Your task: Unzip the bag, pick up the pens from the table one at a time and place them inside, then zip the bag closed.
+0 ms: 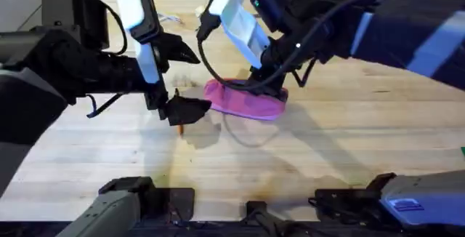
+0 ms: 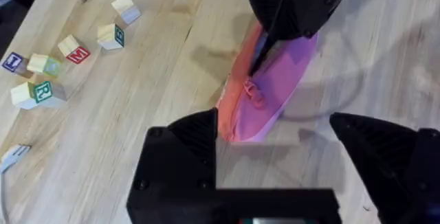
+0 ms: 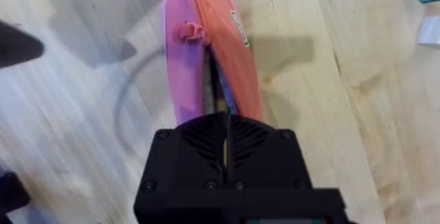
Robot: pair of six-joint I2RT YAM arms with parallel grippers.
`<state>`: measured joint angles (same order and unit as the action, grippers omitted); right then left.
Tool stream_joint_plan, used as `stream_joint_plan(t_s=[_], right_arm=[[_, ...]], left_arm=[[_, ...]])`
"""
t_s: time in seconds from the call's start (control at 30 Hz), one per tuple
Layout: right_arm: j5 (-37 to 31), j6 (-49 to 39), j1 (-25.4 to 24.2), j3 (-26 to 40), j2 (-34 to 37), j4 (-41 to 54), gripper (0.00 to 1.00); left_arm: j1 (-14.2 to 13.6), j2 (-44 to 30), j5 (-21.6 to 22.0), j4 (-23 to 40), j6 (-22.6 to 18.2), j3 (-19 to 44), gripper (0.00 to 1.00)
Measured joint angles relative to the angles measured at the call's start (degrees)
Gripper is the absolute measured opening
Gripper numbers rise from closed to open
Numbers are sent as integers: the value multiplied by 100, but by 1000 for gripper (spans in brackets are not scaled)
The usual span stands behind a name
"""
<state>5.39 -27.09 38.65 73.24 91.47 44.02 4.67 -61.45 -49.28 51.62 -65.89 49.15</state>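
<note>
Pink bag [image 1: 243, 100] lying mid-counter [image 1: 327, 157], its zip partly parted. Right claw [image 1: 265, 84] sits at the bag's far end, fingers pressed together on a pen over the open zip. Left claw [image 2: 275, 148] hangs wide just off the bag's near end, holding nothing. An orange pen [image 1: 180, 128] tip shows beneath it. Lettered blocks [image 2: 69, 52] lie well apart; one reads "R" [image 2: 42, 91].

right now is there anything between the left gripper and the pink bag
Nothing visible stands between them. The left gripper is open, and only bare table separates it from the near end of the bag. The right gripper is over the bag's far end.
</note>
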Motion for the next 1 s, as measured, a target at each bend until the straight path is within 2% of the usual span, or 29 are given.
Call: stream_joint_plan(t_s=[0.13, 0.17, 0.33, 0.4, 0.47, 0.5, 0.53, 0.57, 0.87, 0.9, 1.0], right_arm=[[0, 0, 0, 13, 334, -95, 31], [0, 0, 0, 13, 609, -190, 31], [-1, 0, -2, 13, 776, -366, 31], [0, 15, -11, 13, 775, -370, 90], [0, 0, -11, 13, 776, -364, 383], [0, -1, -11, 13, 775, -326, 818], [0, -6, -11, 13, 775, -320, 942], [-2, -30, -11, 13, 775, -317, 981], [0, -35, -11, 15, 758, -301, 998], [0, 238, -11, 222, 233, -139, 998], [0, 482, -11, 328, -161, -152, 998]], left_arm=[[0, 0, 0, -1, 0, 0, 993], [0, 0, 0, -2, 0, 0, 993], [0, 1, 0, 0, 0, 0, 993], [0, 0, 2, 0, 0, 0, 992], [0, 2, 0, -2, 0, 0, 993], [0, 0, 0, 0, 0, 0, 993], [0, 0, 0, 0, 0, 0, 993], [0, 2, 0, 0, 0, 0, 994], [0, 0, 0, 0, 0, 0, 993], [58, 0, 58, -51, 367, 0, 994], [179, 0, 312, -59, 1019, 13, 994]])
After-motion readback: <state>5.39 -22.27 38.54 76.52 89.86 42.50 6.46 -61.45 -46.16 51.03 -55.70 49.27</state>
